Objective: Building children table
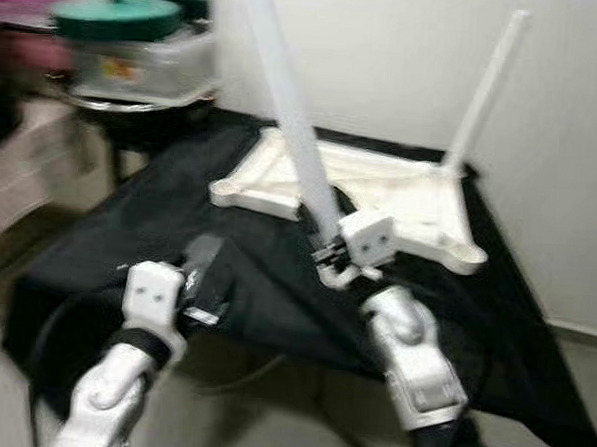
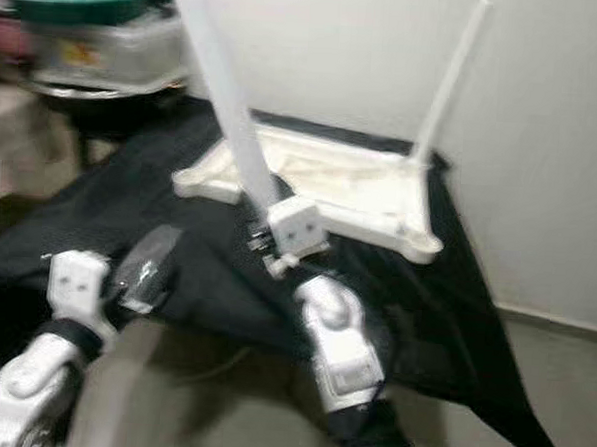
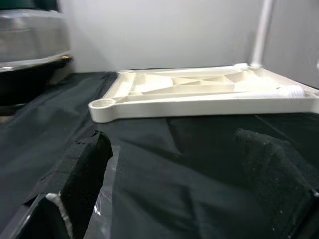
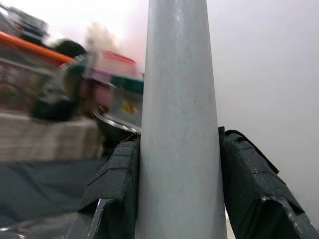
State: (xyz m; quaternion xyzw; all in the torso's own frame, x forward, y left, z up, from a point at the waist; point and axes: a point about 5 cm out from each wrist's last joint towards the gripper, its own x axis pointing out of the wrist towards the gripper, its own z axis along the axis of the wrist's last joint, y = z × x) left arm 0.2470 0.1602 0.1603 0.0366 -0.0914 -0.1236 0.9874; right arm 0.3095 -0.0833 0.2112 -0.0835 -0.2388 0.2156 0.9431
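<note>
A white plastic tabletop (image 1: 400, 194) lies upside down on a black cloth (image 1: 158, 226), with one white leg (image 1: 481, 88) standing upright at its far right corner. My right gripper (image 1: 329, 253) is shut on a second white table leg (image 1: 290, 103), holding it slanted up and to the left over the tabletop's near edge. In the right wrist view the leg (image 4: 179, 124) sits between both black fingers (image 4: 251, 184). My left gripper (image 1: 204, 269) hovers open over the cloth, short of the tabletop's near left corner (image 3: 102, 105), with nothing between its fingers (image 3: 82, 174).
The cloth covers a low surface against a white wall (image 1: 408, 49). At the back left stand a clear container with a green lid (image 1: 138, 45) and other blurred household items. Bare floor (image 1: 269, 412) lies in front of the cloth.
</note>
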